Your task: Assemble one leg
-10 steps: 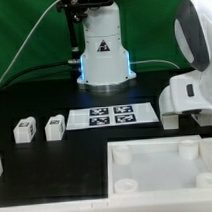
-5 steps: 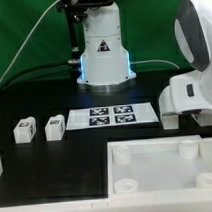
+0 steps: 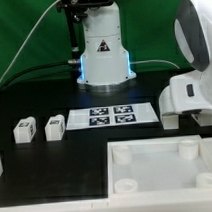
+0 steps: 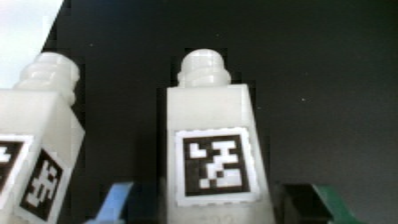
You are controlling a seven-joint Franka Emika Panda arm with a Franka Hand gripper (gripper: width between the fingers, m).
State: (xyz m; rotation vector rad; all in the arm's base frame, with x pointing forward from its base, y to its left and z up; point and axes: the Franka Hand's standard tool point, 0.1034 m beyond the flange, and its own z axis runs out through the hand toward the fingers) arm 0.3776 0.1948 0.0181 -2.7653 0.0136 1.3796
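A white tagged leg with a rounded peg tip is held between the gripper's jaws; a second leg is set just beside.

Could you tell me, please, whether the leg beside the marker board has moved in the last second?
No: in the exterior view the leg keeps the same gap to the marker board.

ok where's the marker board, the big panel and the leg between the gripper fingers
marker board (image 3: 109,115), exterior view, centre between its tags
panel (image 3: 162,167), exterior view, flat middle
leg (image 4: 214,108), wrist view, white face above tag
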